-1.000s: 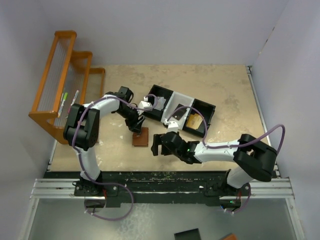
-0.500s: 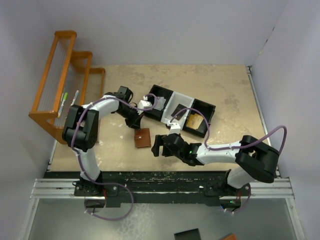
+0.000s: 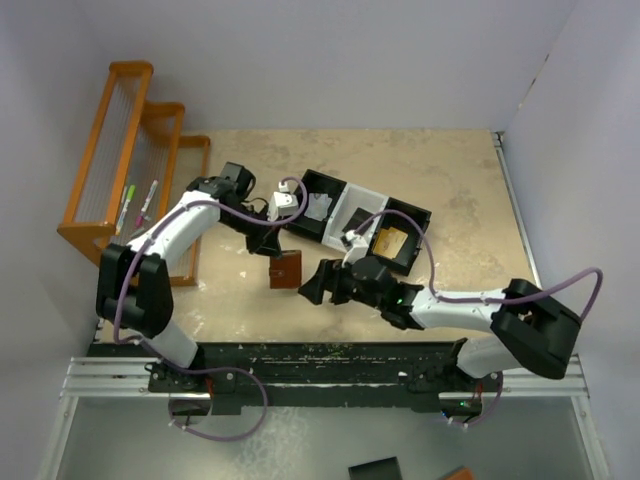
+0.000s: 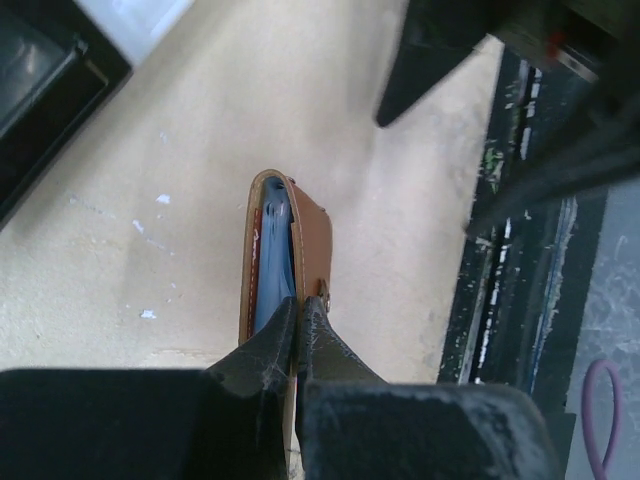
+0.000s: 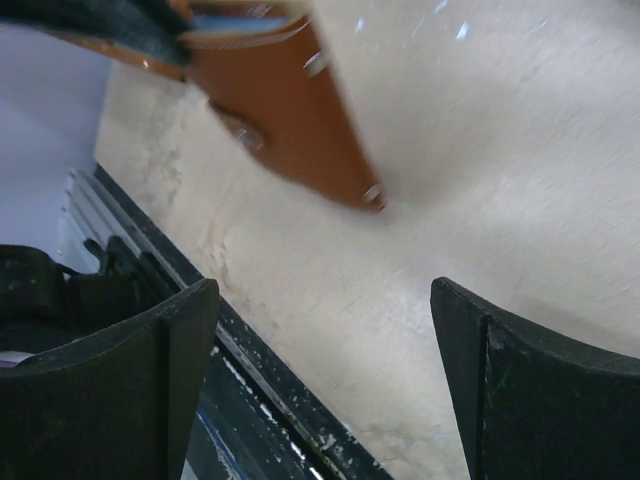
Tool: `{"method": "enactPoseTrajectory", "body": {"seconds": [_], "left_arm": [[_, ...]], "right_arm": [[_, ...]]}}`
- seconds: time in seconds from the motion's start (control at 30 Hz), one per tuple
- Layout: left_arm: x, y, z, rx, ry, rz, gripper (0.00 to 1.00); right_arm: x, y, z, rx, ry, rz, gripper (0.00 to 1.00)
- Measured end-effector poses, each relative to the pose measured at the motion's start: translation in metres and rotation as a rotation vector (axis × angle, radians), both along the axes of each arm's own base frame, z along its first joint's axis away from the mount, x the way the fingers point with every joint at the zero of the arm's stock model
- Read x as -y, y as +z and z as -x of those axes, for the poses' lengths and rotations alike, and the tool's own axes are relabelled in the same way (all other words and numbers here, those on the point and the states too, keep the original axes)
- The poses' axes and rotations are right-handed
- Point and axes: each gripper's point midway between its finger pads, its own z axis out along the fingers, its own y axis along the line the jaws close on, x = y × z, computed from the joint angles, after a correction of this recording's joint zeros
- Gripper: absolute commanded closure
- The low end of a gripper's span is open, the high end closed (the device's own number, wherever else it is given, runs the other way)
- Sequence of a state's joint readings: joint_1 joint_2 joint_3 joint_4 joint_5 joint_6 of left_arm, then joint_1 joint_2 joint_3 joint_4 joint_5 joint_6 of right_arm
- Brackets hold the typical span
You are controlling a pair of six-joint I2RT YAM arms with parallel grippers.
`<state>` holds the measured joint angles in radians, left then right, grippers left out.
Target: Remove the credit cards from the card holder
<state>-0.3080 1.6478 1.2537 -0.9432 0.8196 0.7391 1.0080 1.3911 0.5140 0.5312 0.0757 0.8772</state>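
Beige tabletop [image 3: 450, 170], seen from above: left gripper [image 3: 272, 248] clamps the small brown leather card holder [image 3: 285, 270] near a black-and-white tray [image 3: 345, 190]. Left wrist: fingers [image 4: 262, 352] pinch one flap, blue-grey lining visible. Right wrist: right gripper [image 5: 325, 330] gapes wide, empty, beside the card holder.

Left arm: the upper link leans from the base toward 11 o'clock, the forearm runs toward 1 o'clock, and the wrist folds back toward 4 o'clock. Left claw [image 3: 274, 248] points down at the bench with its jaws closed, pinching one wall of the wallet [image 4: 311, 240].

Right arm: the shoulder sits at 2 o'clock of its base, and the forearm stretches low toward 9 o'clock. Right claw [image 3: 313, 285] has its jaws spread wide, and its fingers [image 5: 110, 380] grip nothing. It lies near the left claw, at that claw's 4 o'clock.
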Motion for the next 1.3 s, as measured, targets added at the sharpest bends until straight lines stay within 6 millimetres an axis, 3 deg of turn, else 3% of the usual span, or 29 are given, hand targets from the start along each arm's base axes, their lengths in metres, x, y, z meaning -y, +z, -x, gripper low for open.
{"method": "enactPoseTrajectory", "body": {"seconds": [0.2, 0.4, 0.57, 0.67, 0.77, 0.93, 0.97, 1.03, 1.1, 1.17, 1.3], "left_arm": [[0.006, 0.039, 0.019, 0.015, -0.046, 0.086, 1.0], [0.013, 0.064, 0.033, -0.037, -0.072, 0.16, 1.0], [0.019, 0.084, 0.042, -0.068, -0.094, 0.223, 1.0], [0.02, 0.095, 0.048, -0.086, -0.107, 0.252, 1.0], [0.022, 0.105, 0.053, -0.097, -0.119, 0.281, 1.0], [0.023, 0.112, 0.06, -0.122, -0.124, 0.303, 1.0], [0.023, 0.113, 0.061, -0.123, -0.124, 0.304, 0.95], [0.022, 0.114, 0.061, -0.12, -0.119, 0.3, 0.64], [0.022, 0.115, 0.058, -0.1, -0.104, 0.289, 0.4], [0.019, 0.112, 0.048, -0.042, -0.058, 0.242, 0.26], [0.001, 0.111, 0.025, 0.136, 0.1, 0.118, 0.06]], "right_arm": [[0.019, 0.018, -0.026, 0.057, 0.014, -0.057, 0.12], [0.006, 0.042, -0.026, 0.15, 0.149, -0.08, 0.14], [-0.003, 0.072, -0.015, 0.225, 0.257, -0.156, 0.24], [-0.011, 0.088, -0.01, 0.254, 0.32, -0.203, 0.38], [-0.016, 0.102, -0.003, 0.279, 0.374, -0.253, 0.58], [-0.023, 0.114, 0.005, 0.277, 0.442, -0.313, 1.0], [-0.024, 0.114, 0.007, 0.269, 0.45, -0.321, 1.0], [-0.024, 0.116, 0.009, 0.258, 0.46, -0.335, 1.0], [-0.024, 0.117, 0.008, 0.249, 0.452, -0.34, 1.0], [-0.024, 0.118, 0.002, 0.243, 0.417, -0.328, 1.0], [-0.009, 0.129, -0.029, 0.256, 0.207, -0.238, 1.0]]}}
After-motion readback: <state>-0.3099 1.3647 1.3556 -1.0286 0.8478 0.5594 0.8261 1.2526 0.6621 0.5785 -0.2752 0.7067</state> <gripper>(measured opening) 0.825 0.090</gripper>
